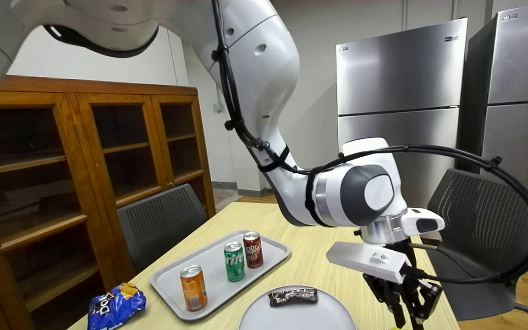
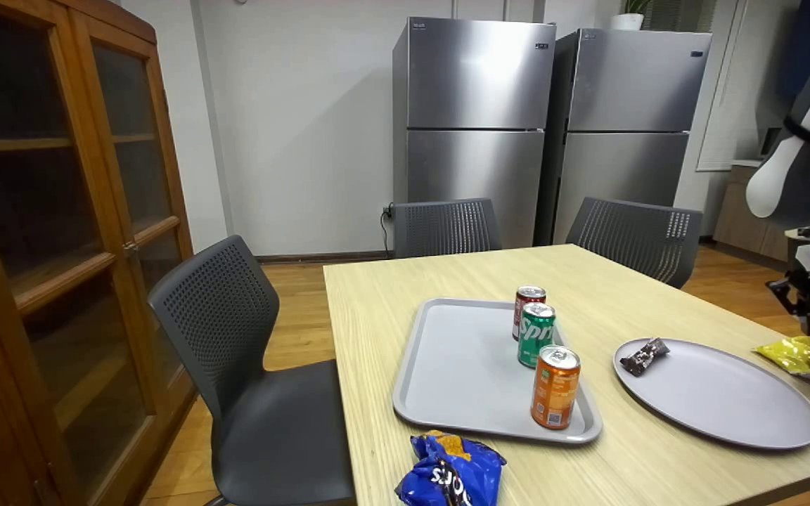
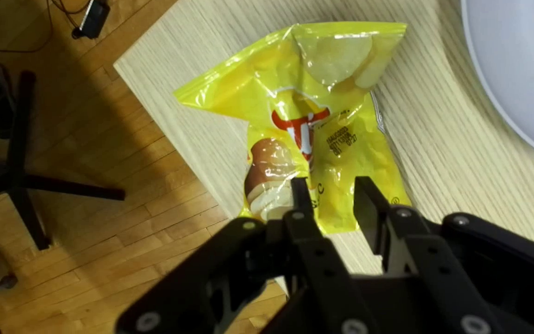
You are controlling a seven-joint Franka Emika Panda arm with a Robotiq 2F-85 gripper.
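Table (image 2: 391, 302): one, pale wood. Tray (image 2: 461, 365): one, grey. Plate (image 2: 728, 400): one, grey, at three o'clock from the tray in an exterior view. Gripper (image 3: 332, 183): one, black, jaws spread and pinching nothing; in the wrist view it hangs over the six o'clock end of the yellow bag (image 3: 313, 116), and whether it touches I cannot tell. Yellow bag: one, glossy, on the table's corner, the plate apart at two o'clock. Handling, as I judge it: lower squarely with the crease centred between the jaws, then squeeze gently, since such film may slip; the table edge runs close at eight o'clock, so a shove that way risks a fall. Blue bag (image 2: 453, 471): one, at seven o'clock from the tray in an exterior view. Orange can (image 2: 555, 386), green can (image 2: 536, 337), red can (image 2: 522, 307): one each, on the tray at four, two and one o'clock. Snack bar (image 2: 644, 356): one, on the plate at ten.
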